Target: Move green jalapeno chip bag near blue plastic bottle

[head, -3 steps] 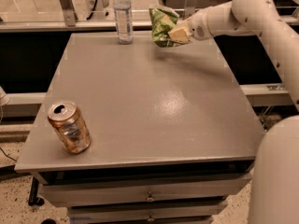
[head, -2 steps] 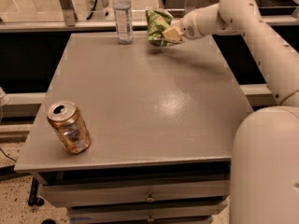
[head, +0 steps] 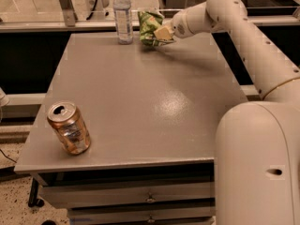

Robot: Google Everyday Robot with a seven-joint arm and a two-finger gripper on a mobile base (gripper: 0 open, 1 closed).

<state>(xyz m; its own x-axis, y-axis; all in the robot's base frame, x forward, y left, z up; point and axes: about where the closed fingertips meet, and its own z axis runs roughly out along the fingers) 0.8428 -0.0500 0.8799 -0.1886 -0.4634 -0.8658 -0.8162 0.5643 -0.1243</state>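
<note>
The green jalapeno chip bag (head: 150, 26) is at the far edge of the grey table (head: 140, 102), just right of the blue plastic bottle (head: 123, 17). The bottle is clear with a white cap and stands upright at the far centre-left. My gripper (head: 161, 33) reaches in from the right and is shut on the bag's right side. The bag's lower edge sits at or just above the tabletop; I cannot tell if it touches. A small gap separates bag and bottle.
A copper-coloured drink can (head: 69, 128) stands upright near the table's front left corner. My white arm (head: 243, 36) stretches across the right side and my base (head: 258, 163) fills the lower right. A rail runs behind the table.
My gripper has carried the chip bag leftward along the far edge, closer to the bottle. The can and bottle have not moved.
</note>
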